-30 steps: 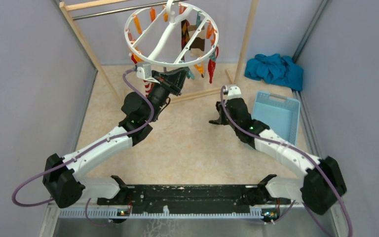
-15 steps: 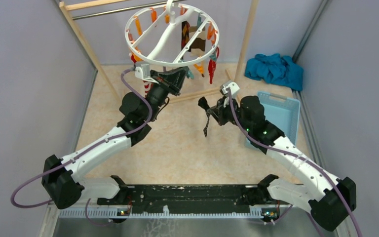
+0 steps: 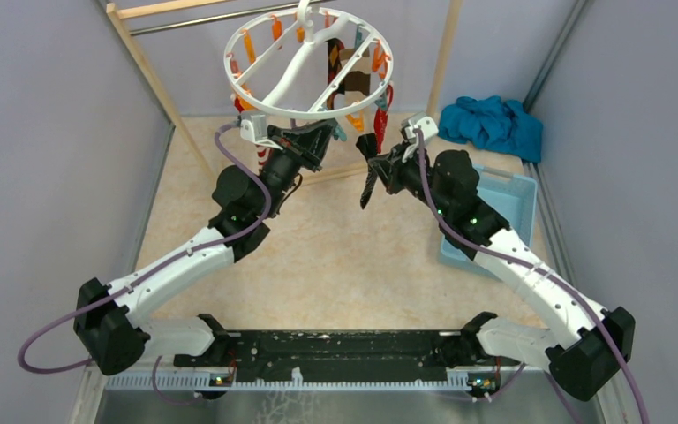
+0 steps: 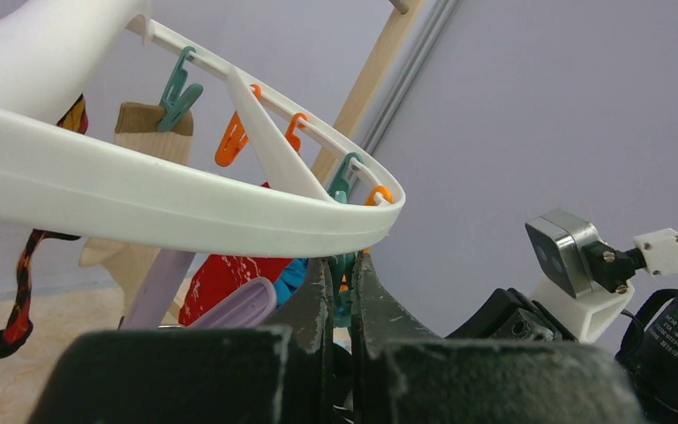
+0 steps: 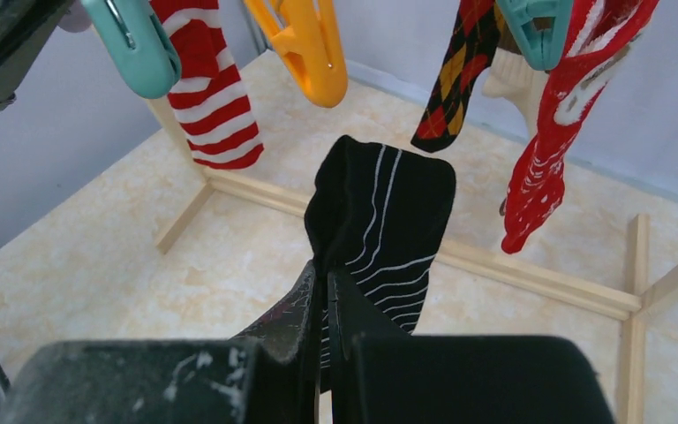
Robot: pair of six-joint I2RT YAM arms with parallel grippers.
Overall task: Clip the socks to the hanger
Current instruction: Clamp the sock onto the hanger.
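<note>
Beige marbled table (image 3: 344, 256), enclosed by grey walls (image 3: 44, 132).

Item 1: wooden rack (image 3: 441, 62) at the far end, carrying the hanger (image 3: 275, 107), a white ring with cross bars and orange and teal clips (image 5: 305, 44) along its rim.

Item 2: socks already hung there: red-and-white striped sock (image 5: 212, 97), argyle sock (image 5: 459, 79), red patterned sock (image 5: 547, 150), beige sock (image 4: 141, 150) under a teal clip.

Item 3: black sock (image 5: 380, 221) with thin white stripes, off the table, pinched in the right gripper (image 5: 322, 283), whose fingers are closed on the fabric. In the wrist view its upper end is folded over and stands below an orange clip, apart from it, between the striped and argyle socks. In the top view it dangles just beside the ring's near right edge.

Item 4: left gripper (image 4: 340, 274), raised to the ring's near rim, fingers almost together with one teal clip (image 4: 342, 296) in the narrow slit between them.

Item 5: light blue basket (image 3: 508, 208) on the right, partly under the right arm.

Item 6: teal cloth (image 3: 490, 124), heaped in the far right corner.
</note>
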